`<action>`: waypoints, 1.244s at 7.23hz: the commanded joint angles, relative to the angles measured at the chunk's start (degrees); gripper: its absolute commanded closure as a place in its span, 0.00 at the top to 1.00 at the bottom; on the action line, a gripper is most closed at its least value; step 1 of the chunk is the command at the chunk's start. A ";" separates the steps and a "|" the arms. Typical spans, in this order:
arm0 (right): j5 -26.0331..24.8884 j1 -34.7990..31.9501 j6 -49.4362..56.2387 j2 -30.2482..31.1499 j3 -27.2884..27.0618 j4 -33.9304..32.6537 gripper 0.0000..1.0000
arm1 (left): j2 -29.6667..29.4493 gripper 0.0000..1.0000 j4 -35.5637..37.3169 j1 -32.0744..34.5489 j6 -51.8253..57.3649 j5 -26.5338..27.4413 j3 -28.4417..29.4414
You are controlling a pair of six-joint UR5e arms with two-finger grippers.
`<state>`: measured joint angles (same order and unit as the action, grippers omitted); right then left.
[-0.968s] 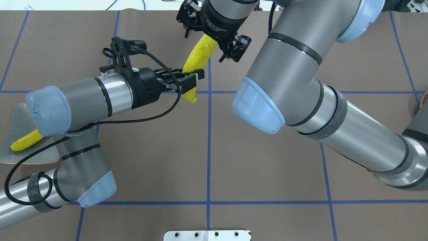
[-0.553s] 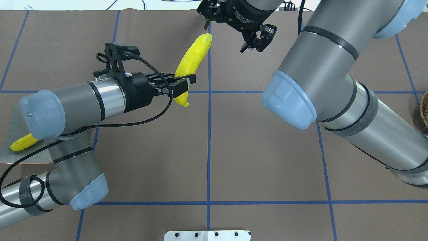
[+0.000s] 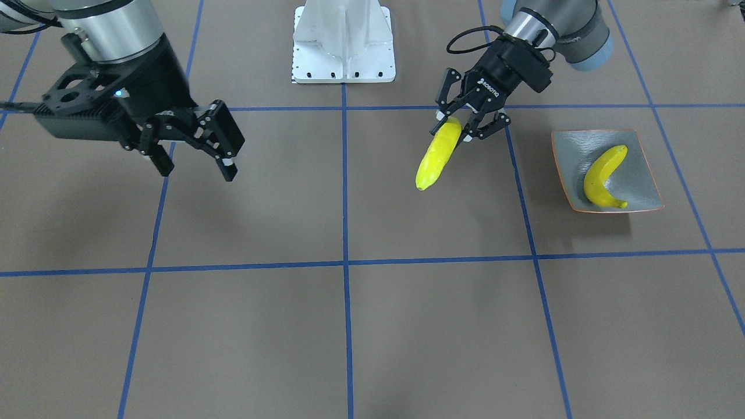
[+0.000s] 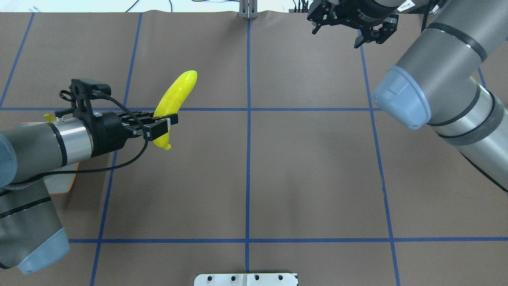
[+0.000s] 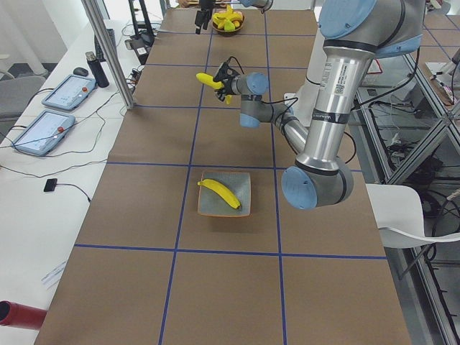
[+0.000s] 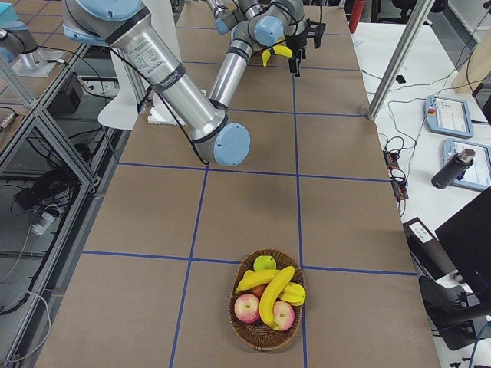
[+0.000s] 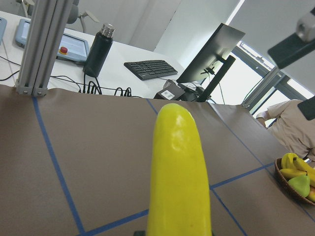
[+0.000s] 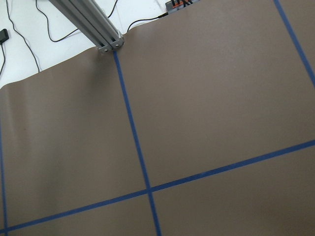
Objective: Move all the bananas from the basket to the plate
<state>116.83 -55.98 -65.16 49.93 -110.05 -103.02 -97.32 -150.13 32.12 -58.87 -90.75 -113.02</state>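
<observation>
**A:** In the front-facing view, what is the left gripper (image 3: 461,129) doing?

**B:** It is clamping the held banana (image 3: 435,156) near its upper end, right of centre. The fruit is hanging clear of the table. Further right, the plate (image 3: 640,174) is carrying a plated banana (image 3: 602,177). At the left, the right gripper (image 3: 198,169) is gaping wide with nothing in it.

**A:** And overhead?

**B:** At left-centre the jaws are pinching close to one tip, so most of the length is sticking out. I am judging it light and fairly stiff, but smooth and curved. It could be pivoting easily in that off-centre pinch, and a hold nearer mid-length would be steadier.

**A:** The left-end view?

**B:** The plate is sitting mid-frame, and the held banana is hovering well beyond it, at upper centre.

**A:** The right-end view?

**B:** At bottom centre the basket (image 6: 261,340) is holding the basket bananas (image 6: 275,295) on top of apples (image 6: 247,308). I would be taking the topmost one across its belly.

**A:** And the wrist cameras?

**B:** Glossy yellow skin is showing in the lower middle of the left one. I am guessing it is slippery and would bruise under a hard squeeze. The right one is showing mostly the table cover (image 8: 206,98), with no jaws in shot.
</observation>
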 commanded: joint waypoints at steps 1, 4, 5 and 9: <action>2.34 -6.66 16.47 6.64 0.36 -0.08 1.00 | 7.90 0.00 0.19 0.83 -0.02 -6.16 -2.56; 5.51 -13.35 32.68 13.59 0.27 0.36 1.00 | 17.57 0.00 0.80 7.30 0.16 -15.62 -4.49; 5.86 -14.67 36.12 15.87 0.27 0.62 1.00 | 18.91 0.00 1.41 12.65 0.77 -20.82 -3.88; 7.71 -19.87 48.81 21.16 0.36 0.63 1.00 | 26.90 0.00 8.61 18.06 13.12 -26.05 -3.26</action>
<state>124.20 -75.15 -17.89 70.07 -109.70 -102.46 -72.66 -143.89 48.89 -50.28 -115.79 -116.47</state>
